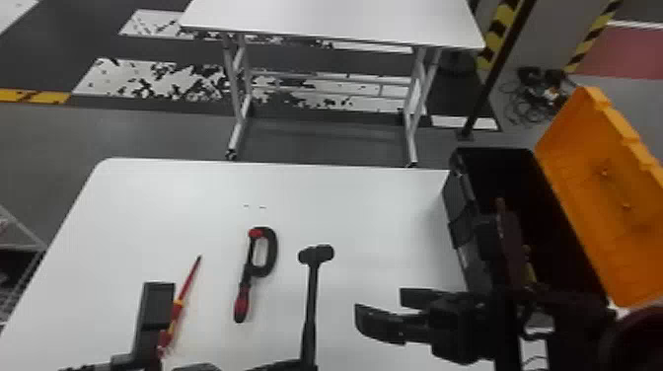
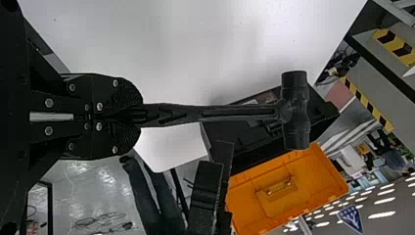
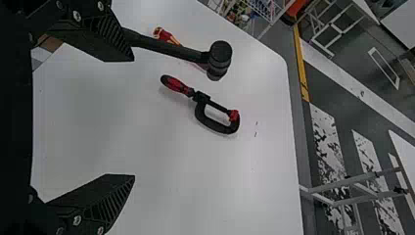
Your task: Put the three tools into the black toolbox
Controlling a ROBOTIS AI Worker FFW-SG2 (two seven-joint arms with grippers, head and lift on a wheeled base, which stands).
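In the head view my left gripper is at the bottom edge, at the handle of the black hammer. The left wrist view shows the left gripper shut on the handle of the hammer, its head pointing away. Right of the hammer, my right gripper stands open with nothing between its fingers; in its wrist view the right gripper is spread wide. A red-black clamp and a red-yellow screwdriver lie on the table. The black toolbox stands open at the right.
The toolbox's orange lid leans outward on its far right side. The right forearm is close to the toolbox's near part. A second white table stands beyond the work table.
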